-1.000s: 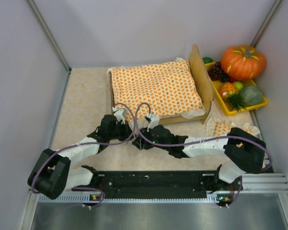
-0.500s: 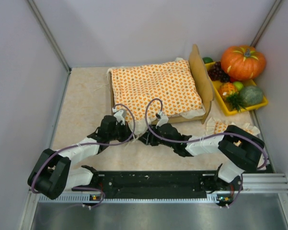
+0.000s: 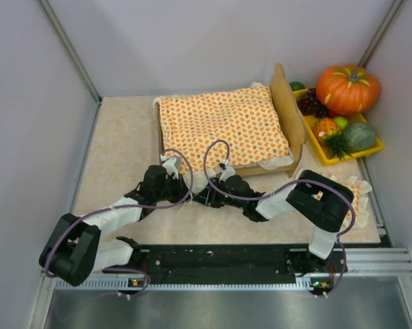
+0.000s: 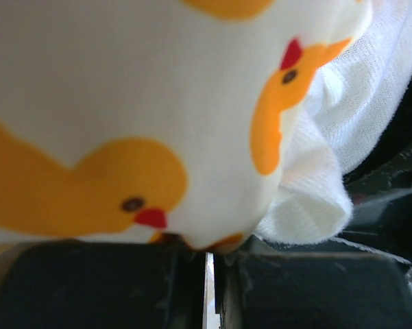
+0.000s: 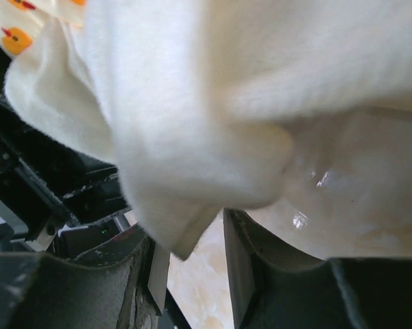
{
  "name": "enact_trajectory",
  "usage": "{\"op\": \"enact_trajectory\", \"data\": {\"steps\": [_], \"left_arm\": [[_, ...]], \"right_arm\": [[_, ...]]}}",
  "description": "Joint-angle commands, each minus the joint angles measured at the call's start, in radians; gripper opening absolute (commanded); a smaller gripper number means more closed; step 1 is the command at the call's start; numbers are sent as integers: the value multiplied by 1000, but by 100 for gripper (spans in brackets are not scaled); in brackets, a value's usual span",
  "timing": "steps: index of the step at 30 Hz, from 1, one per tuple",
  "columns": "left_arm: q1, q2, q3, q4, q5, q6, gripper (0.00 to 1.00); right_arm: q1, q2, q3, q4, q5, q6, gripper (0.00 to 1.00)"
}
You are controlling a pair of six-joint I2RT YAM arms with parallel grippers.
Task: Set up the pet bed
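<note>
The pet bed stands mid-table, its tall rounded headboard on the right. An orange-dotted bedspread covers it. At the bed's near left corner my left gripper is shut on the bedspread's edge. In the left wrist view the duck-print cloth is pinched where the jaws meet. My right gripper sits just right of it, by the white ruffle. In the right wrist view its jaws stand apart, and a white fold hangs down into the gap.
A small dotted pillow lies on the table at the right, partly behind my right elbow. A yellow tray with a pumpkin and other fruit sits at the back right. Grey walls close in both sides.
My right arm has folded its elbow inward and its gripper has stayed by the bed's near edge, with the jaws narrowing. The left gripper has kept its hold and its place.
</note>
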Motion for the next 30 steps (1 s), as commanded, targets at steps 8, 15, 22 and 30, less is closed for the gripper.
{"op": "enact_trajectory", "data": {"steps": [8,15,22,30], "left_arm": [[-5,-24,-11,54,28,4,0],[-5,-9,-11,64,39,-2,0],[-5,-29,1,-3,-4,-7,3],[-5,-182,-16,-152,-111,-13,55]], "right_arm": [[-37,46,31,166,-31,14,32],[-49,84,35,223,-69,28,12],[-48,41,9,159,-23,5,0],[-45,-8,-6,-3,32,-27,0]]}}
